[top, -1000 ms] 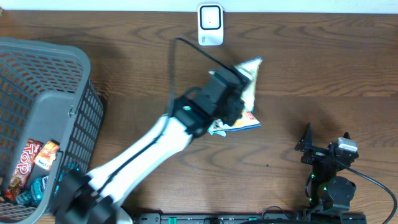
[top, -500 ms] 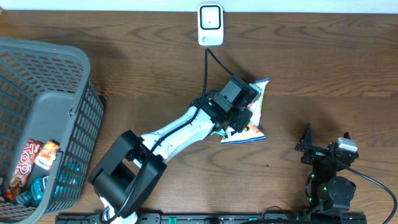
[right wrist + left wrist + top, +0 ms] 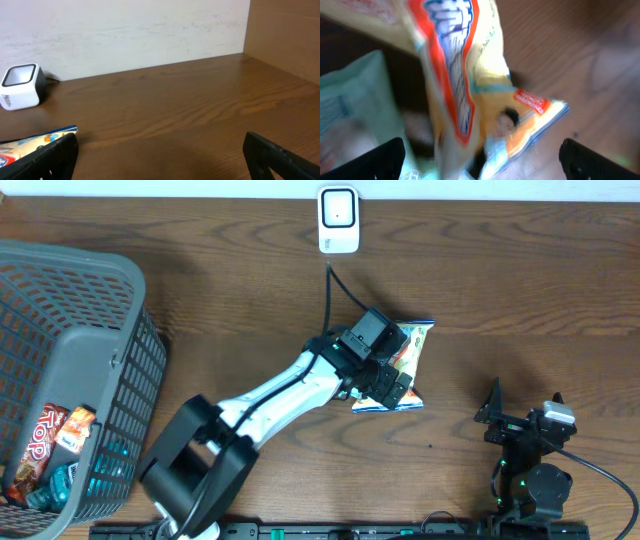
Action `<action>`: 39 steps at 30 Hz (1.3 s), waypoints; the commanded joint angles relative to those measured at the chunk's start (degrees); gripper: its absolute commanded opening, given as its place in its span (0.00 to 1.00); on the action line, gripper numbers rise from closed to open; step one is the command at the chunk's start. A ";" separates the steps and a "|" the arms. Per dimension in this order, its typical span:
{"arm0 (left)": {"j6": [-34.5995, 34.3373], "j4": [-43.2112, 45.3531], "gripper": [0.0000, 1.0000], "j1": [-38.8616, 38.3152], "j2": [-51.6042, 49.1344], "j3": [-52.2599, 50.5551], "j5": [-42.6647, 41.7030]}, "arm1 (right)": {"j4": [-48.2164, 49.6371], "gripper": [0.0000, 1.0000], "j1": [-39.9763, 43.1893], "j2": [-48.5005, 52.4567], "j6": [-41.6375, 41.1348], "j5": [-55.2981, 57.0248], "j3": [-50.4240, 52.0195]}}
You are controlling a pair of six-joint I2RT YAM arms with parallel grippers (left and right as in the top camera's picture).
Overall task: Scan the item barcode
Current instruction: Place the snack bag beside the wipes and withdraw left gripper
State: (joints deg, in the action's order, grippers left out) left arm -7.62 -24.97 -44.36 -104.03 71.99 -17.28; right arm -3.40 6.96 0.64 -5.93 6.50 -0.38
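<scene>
Snack packet (image 3: 412, 345) is lying on the counter (image 3: 520, 290) beneath the left claw (image 3: 480, 157), between its spread fingers (image 3: 382, 162), and is looking light, crinkly and slippery, so pinching a sealed edge is seeming wisest.

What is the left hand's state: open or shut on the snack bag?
Open. The left hand shows its fingers wide apart in the wrist view, and the snack bag lies loose between them.

Overhead: soft, even light, sharp except for the blurred left arm. Faint shadow on the table (image 3: 520, 290) beside the basket (image 3: 60, 290).
Left wrist: heavy blur. Snack bag (image 3: 465, 90) too near to focus, white glare mid-bag, dark shadow under it.
Right wrist: clear. Bright wall (image 3: 125, 30), mild sheen on the wood.
</scene>
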 commanded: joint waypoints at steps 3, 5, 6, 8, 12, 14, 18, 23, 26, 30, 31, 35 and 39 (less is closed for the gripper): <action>-0.81 -4.00 0.98 0.74 15.56 3.41 10.32 | -0.24 0.99 0.46 -0.26 -0.85 0.66 0.07; -0.85 -5.18 0.98 1.62 21.14 3.43 15.82 | -0.24 0.99 0.46 -0.26 -0.87 0.66 0.07; -0.85 -5.75 0.98 2.32 23.85 3.45 18.32 | -0.24 0.99 0.46 -0.26 -0.85 0.66 0.07; -0.85 -6.54 0.98 4.57 30.03 3.48 23.34 | -0.24 0.99 0.46 -0.26 -0.85 0.66 0.07; -0.90 -6.71 0.98 12.59 40.39 3.48 31.78 | -0.24 0.99 0.46 -0.26 -0.85 0.66 0.07; -1.99 -6.73 0.98 19.10 44.85 3.48 33.46 | -0.24 0.99 0.46 -0.26 -0.85 0.66 0.07; -8.09 -8.39 0.98 35.36 50.38 3.48 33.46 | -0.24 0.99 0.46 -0.26 -0.85 0.66 0.07; -31.45 -19.76 0.98 58.51 49.96 3.48 33.35 | -0.24 0.99 0.46 -0.26 -0.87 0.66 0.07; -42.66 -28.41 0.98 69.37 46.77 3.45 32.04 | -0.24 0.99 0.46 -0.26 -0.85 0.66 0.07; -51.32 -37.62 0.98 79.65 41.05 2.86 28.39 | -0.24 0.99 0.46 -0.26 -0.85 0.66 0.07; -52.74 -39.58 0.98 81.57 39.54 2.58 27.56 | -0.24 0.99 0.46 -0.26 -0.85 0.66 0.07; -52.92 -43.50 0.98 86.60 34.27 0.48 26.51 | -0.24 0.99 0.46 -0.26 -0.85 0.66 0.07; -52.92 -43.69 0.98 89.57 30.21 -3.45 26.51 | -0.24 0.99 0.46 -0.26 -0.85 0.66 0.07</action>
State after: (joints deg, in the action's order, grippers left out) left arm -58.17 -68.23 43.42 -71.70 71.53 10.13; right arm -3.42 6.96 0.62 -5.96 6.50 -0.38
